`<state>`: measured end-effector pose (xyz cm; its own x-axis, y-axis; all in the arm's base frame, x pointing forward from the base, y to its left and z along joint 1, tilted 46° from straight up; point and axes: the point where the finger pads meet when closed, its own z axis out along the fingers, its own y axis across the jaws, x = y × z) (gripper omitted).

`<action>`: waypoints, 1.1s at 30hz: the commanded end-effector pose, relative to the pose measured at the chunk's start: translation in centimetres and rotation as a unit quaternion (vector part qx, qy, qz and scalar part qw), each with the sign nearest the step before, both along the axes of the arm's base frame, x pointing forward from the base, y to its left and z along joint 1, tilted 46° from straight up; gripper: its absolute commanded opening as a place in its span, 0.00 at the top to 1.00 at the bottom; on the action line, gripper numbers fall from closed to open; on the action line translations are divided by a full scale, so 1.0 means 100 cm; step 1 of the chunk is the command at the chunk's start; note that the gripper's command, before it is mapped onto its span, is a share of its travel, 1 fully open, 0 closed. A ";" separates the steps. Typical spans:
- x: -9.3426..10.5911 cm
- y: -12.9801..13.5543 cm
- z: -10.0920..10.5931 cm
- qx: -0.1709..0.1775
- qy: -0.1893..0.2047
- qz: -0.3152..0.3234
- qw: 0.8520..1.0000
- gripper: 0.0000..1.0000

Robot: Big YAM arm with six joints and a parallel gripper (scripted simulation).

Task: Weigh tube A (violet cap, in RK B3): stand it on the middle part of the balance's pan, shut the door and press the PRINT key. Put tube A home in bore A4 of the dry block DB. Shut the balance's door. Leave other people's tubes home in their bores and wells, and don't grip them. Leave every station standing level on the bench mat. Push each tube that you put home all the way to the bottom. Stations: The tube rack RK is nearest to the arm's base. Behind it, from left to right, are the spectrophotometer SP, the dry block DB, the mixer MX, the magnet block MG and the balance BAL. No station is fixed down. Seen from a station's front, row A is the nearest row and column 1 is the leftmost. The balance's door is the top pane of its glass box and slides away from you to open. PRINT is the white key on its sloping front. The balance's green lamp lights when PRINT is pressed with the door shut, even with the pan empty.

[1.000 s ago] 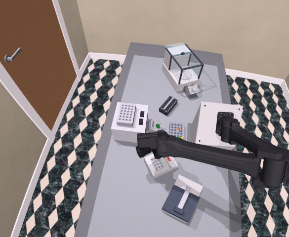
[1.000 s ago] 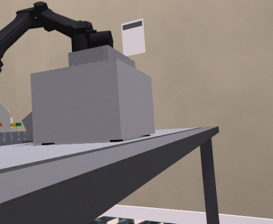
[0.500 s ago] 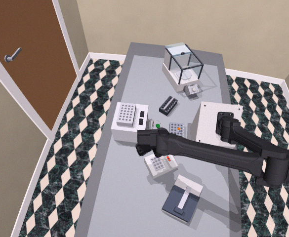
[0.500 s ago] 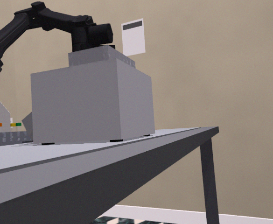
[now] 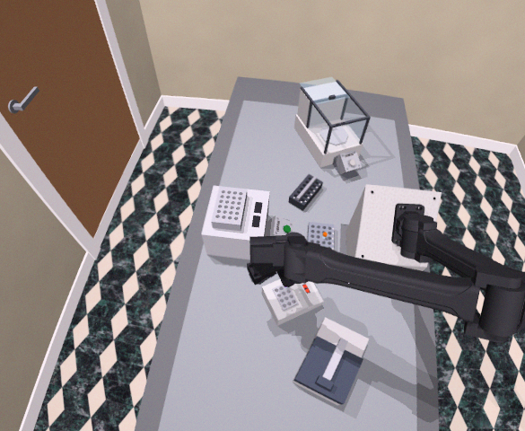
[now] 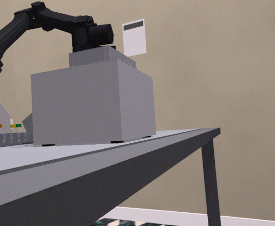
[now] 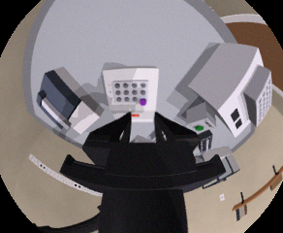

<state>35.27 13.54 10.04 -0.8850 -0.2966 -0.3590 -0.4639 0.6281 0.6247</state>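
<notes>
Wrist cam shows tube A [image 7: 142, 102] in DB [image 5: 278, 316] [image 7: 152, 87], bore A4. Pincer [image 5: 271, 276] [image 7: 142, 115] is released, part-open, nothing in it. How'd you grab it?

— Squarely by the cap; probably light, stiff, kinda slick.

— Looks?

— Round violet cap, body hidden.
</notes>
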 end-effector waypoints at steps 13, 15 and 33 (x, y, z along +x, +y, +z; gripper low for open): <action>0.006 -0.001 0.006 0.001 -0.010 0.000 1.000 0.64; 0.006 -0.001 0.006 0.001 -0.010 0.000 1.000 0.64; 0.013 -0.010 0.021 0.000 -0.024 -0.006 1.000 0.70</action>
